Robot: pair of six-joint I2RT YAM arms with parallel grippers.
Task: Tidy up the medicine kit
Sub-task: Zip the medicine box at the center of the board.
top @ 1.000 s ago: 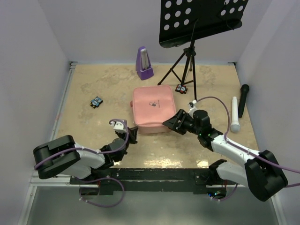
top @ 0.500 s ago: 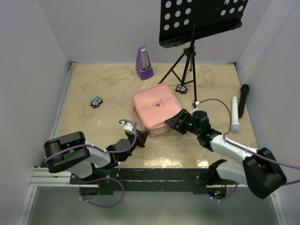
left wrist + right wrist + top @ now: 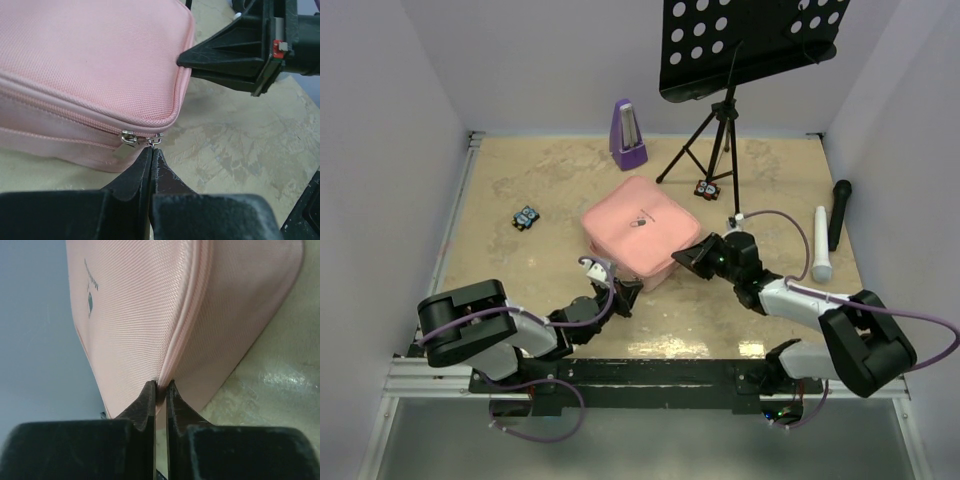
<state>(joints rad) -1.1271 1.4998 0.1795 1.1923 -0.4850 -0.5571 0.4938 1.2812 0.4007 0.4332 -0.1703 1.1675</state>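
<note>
In the top external view, the medicine kit (image 3: 642,228), a pink zip case, is seen lying closed near the middle of the table (image 3: 520,170), turned so that one corner points at the near edge. The left gripper (image 3: 626,292) is set at that near corner, and the right gripper (image 3: 691,258) is set against the kit's near-right side. A purple metronome (image 3: 628,135) is placed by the far edge, with a black music stand (image 3: 750,45) to its right. A black microphone (image 3: 839,213) and a white cylinder (image 3: 821,243) are laid along the right edge, and two small packets (image 3: 526,217) (image 3: 707,189) are left apart from the kit. In the left wrist view, the left gripper's fingers (image 3: 165,175) are shown pressed together, with the small metal zip pull (image 3: 155,141) pinched at their tips beside the slider (image 3: 128,137), at the kit's rounded corner. The right gripper's tip is seen touching the side edge of the lid. In the right wrist view, the right gripper's fingers (image 3: 148,402) are shown almost together, with the kit's raised edge seam (image 3: 172,365) nipped between them; a small logo (image 3: 90,297) is visible on the lid.
</note>
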